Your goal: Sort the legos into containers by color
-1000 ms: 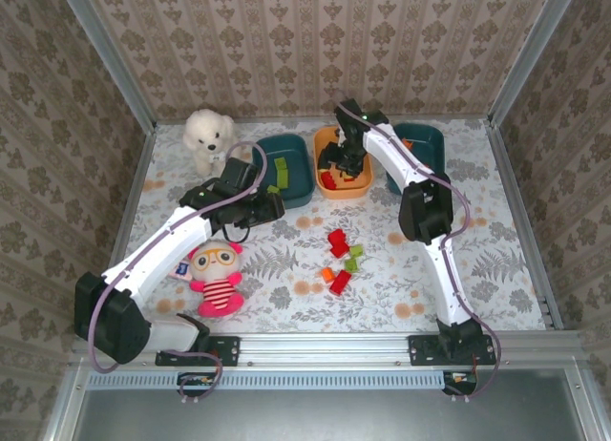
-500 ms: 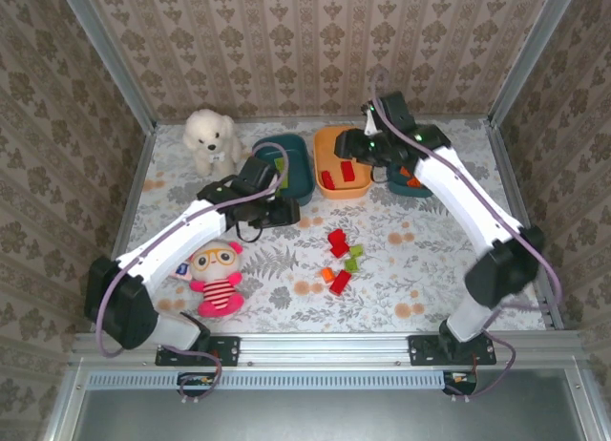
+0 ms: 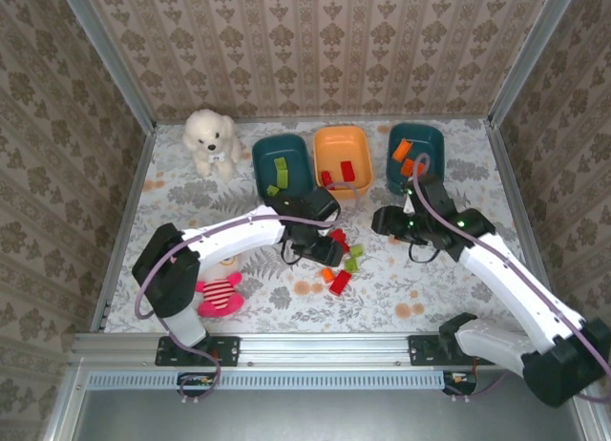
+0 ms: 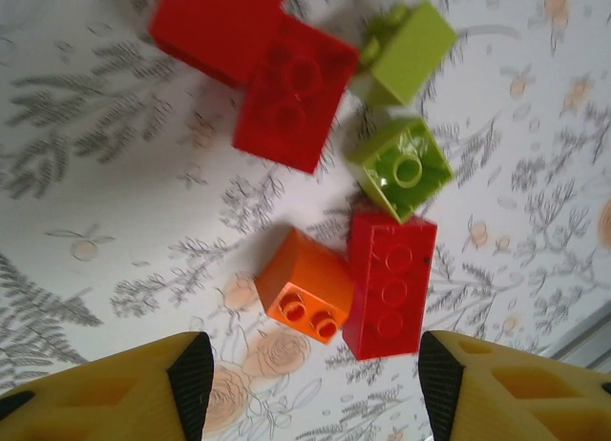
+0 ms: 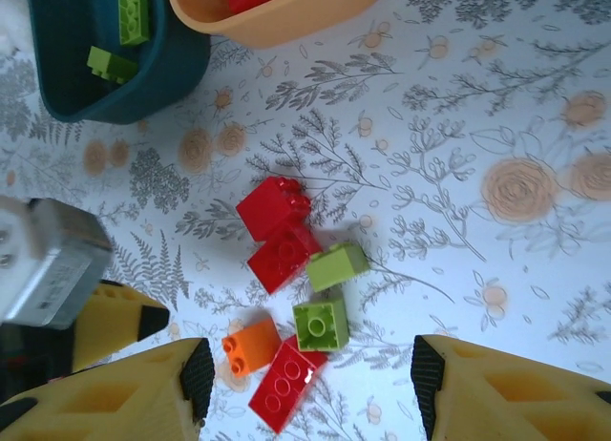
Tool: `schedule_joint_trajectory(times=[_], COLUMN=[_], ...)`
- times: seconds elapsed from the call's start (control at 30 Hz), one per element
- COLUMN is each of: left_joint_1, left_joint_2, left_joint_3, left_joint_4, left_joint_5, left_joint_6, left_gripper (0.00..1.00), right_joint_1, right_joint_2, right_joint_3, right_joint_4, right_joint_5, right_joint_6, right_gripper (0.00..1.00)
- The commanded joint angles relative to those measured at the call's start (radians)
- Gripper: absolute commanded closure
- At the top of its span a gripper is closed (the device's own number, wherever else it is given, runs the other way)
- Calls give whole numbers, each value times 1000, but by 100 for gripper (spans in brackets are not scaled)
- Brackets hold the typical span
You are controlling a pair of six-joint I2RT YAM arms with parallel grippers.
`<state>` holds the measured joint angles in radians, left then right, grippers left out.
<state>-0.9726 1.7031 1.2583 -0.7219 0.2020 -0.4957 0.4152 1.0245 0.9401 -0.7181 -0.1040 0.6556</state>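
Left wrist view: the left gripper (image 4: 310, 379) hangs over the floral table (image 4: 105, 202), jaws spread wide and holding nothing. The loose legos (image 4: 401, 164) lie in a cluster at 12 o'clock from the gap. Nearest the jaws are the orange brick (image 4: 304, 286) and the long red brick (image 4: 389, 281), touching side by side, the red one at 1 o'clock from the gap. Its three studs face up and its long axis runs almost 12 to 6. Two light green bricks (image 4: 410, 40) and two red square bricks (image 4: 291, 93) sit beyond.

Right wrist view: the right gripper (image 5: 307, 384) is likewise wide open and empty. The long red brick is framed between its yellow fingers (image 5: 516, 398), long axis 1 to 7 o'clock. The jaws stand well above it.

Top external view: the cluster lies mid-table, the left gripper just beside it at 10 o'clock, the right gripper at 2 o'clock. At 12 o'clock from the cluster stand the left teal tub (image 3: 296, 150) with green bricks, the orange tub (image 3: 336, 147) with red bricks and the right teal tub (image 3: 428, 145) with orange bricks. A white plush dog (image 3: 211, 140) sits at 9 o'clock of the tubs.
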Motion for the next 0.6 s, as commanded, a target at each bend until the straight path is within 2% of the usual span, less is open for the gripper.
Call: schedule_joint_trajectory(times=[0.0,0.23,0.43,0.57], left_joint_1=[0,-34,-53,-76], left_joint_2=[4,123,245,343], left_joint_3=[41,187,352,490], left_joint_4=[-46,-70,-135,-210], left_joint_5=[-24,-30,-50,-89], left_joint_6=[35,-17,-151,-105], left_gripper=[38,37,36,37], right_joint_1=[-2,-4,-7,-10], right_joint_2=[-69,-156,-206,-246], right_joint_3=[-49,-53,-21,-16], right_joint_4=[-70,-140,-196,-234], right_joint_5=[52,98,132,150], right_joint_6=[49,78,72,75], right_gripper=[40,40,40,40])
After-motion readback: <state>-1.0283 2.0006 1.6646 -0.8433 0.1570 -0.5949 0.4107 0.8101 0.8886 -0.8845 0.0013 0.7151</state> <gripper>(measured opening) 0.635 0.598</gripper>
